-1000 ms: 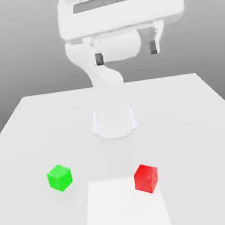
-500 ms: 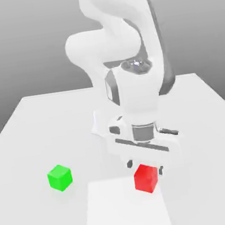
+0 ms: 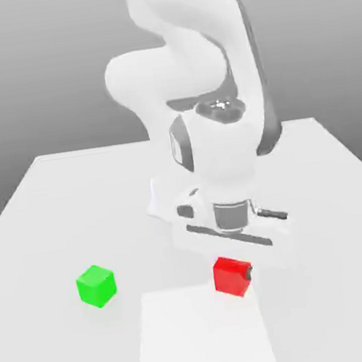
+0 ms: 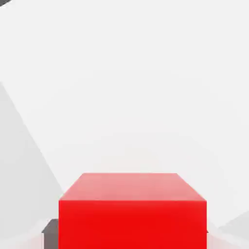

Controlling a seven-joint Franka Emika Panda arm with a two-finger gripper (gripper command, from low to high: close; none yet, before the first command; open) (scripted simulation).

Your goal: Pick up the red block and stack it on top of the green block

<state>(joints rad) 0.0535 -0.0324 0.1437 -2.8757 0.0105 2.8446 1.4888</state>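
Table (image 3: 49,203): white, flat, spreading across the exterior view under everything else; bare pale surface also behind the red block in the hand view.
Arm (image 3: 204,92): white, bulky, rising at the far middle of the table and bending down toward the near side; wrist pointing straight down over the red block.
Patch (image 3: 202,335): lighter white rectangle on the table at the near edge, between the two blocks and slightly nearer than both.
Gripper (image 3: 232,273): low over the table, closed on the red block; one dark fingertip (image 3: 249,272) pressed against the block's side toward the exterior view's right, a dark pad (image 4: 50,228) also touching the block's flank in the hand view.
Red block (image 3: 230,276): clamped between the fingers, at the far corner of the patch on the exterior view's right, down at table level.
Green block (image 3: 96,286): resting on the table toward the exterior view's left, well apart from the red block and the gripper, untouched.
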